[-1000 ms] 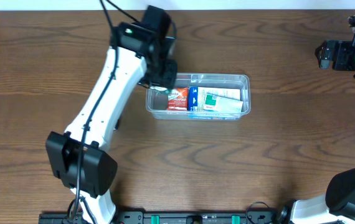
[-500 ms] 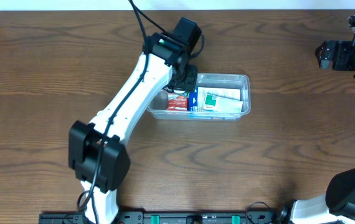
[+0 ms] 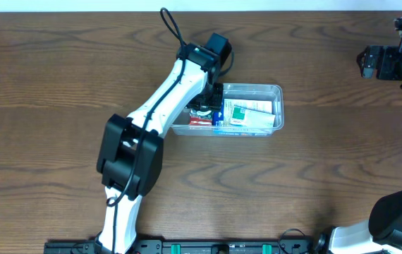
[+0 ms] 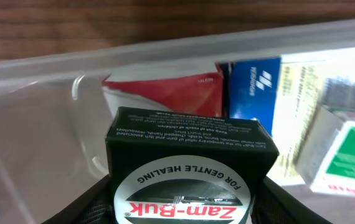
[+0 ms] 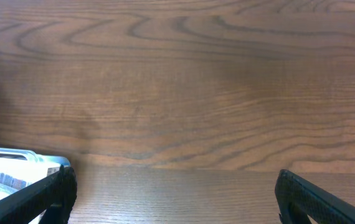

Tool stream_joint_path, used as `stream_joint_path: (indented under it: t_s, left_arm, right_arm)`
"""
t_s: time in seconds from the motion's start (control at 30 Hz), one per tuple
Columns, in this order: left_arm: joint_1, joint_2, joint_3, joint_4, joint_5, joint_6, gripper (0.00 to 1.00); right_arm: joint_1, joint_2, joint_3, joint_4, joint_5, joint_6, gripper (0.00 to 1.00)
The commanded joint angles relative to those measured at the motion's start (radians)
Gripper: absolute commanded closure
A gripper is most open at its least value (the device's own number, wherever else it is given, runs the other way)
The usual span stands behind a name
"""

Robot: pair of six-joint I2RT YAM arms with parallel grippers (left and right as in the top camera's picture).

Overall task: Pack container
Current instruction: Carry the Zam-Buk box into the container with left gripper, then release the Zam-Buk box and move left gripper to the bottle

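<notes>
The container [image 3: 257, 86] is a clear plastic tub, rectangular with rounded corners and a raised rim, its walls smooth and glossy. It sits open side up on the brown wood-grain bench [image 3: 314, 183]. In the overhead view its long axis runs across the picture from left to right, and its short axis runs toward the far edge of the bench.

Several things lie packed side by side inside the container. A red and white card box with smooth, flat faces lies toward the container's left end. A flat-faced blue box [image 4: 252, 87] stands just beside it toward the middle of the container. A white and green box [image 4: 345, 149] made of card fills the right part of the container.

The left tool [image 4: 184, 202] is over the container's left end. It grips a black box [image 4: 187, 149] between its two dark fingers. The box is matt black card with sharp edges and white print, and a round silver and red label sits on the face nearest the camera. In the left wrist view the box sits in front of the red and white box. I cannot tell whether it touches the container's floor.

The right tool [image 5: 174, 183] is well apart from the container, beyond its right end. Its fingers are spread wide with only bare wood between them. One rounded corner of the container shows at the lower left of the right wrist view.
</notes>
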Motion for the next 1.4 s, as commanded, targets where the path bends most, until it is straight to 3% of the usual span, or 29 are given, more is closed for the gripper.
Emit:
stream_joint_path:
  t_s: [0.0,0.37,0.4,0.47,0.5,0.93,1.13,1.37]
  left_arm:
    - [0.003,0.037,-0.005,0.010,-0.015,-0.032,0.41]
    - [0.003,0.071,-0.005,0.029,-0.015,-0.058,0.39]
    - [0.003,0.071,-0.005,0.030,-0.015,-0.058,0.34]
    - [0.004,0.069,-0.005,0.034,-0.015,-0.057,0.04]
    - [0.004,0.069,-0.005,0.034,-0.015,-0.057,0.02]
    - [0.004,-0.019,0.012,0.006,-0.014,-0.052,0.02]
    - [0.004,-0.161,0.013,-0.025,-0.014,-0.026,0.02]
    - [0.039,-0.369,0.013,-0.155,-0.016,0.107,0.02]
  right_arm:
    - [-0.005,-0.002,0.009,0.000,-0.007,0.011,0.01]
    - [-0.005,-0.002,0.009,0.000,-0.007,0.011,0.01]
    - [-0.005,-0.002,0.009,0.000,-0.007,0.011,0.01]
    - [-0.005,-0.002,0.009,0.000,-0.007,0.011,0.01]
    - [-0.005,-0.002,0.009,0.000,-0.007,0.011,0.01]
    - [-0.005,-0.002,0.009,0.000,-0.007,0.011,0.01]
    - [-0.005,-0.002,0.009,0.000,-0.007,0.011,0.01]
    - [-0.005,-0.002,0.009,0.000,-0.007,0.011,0.01]
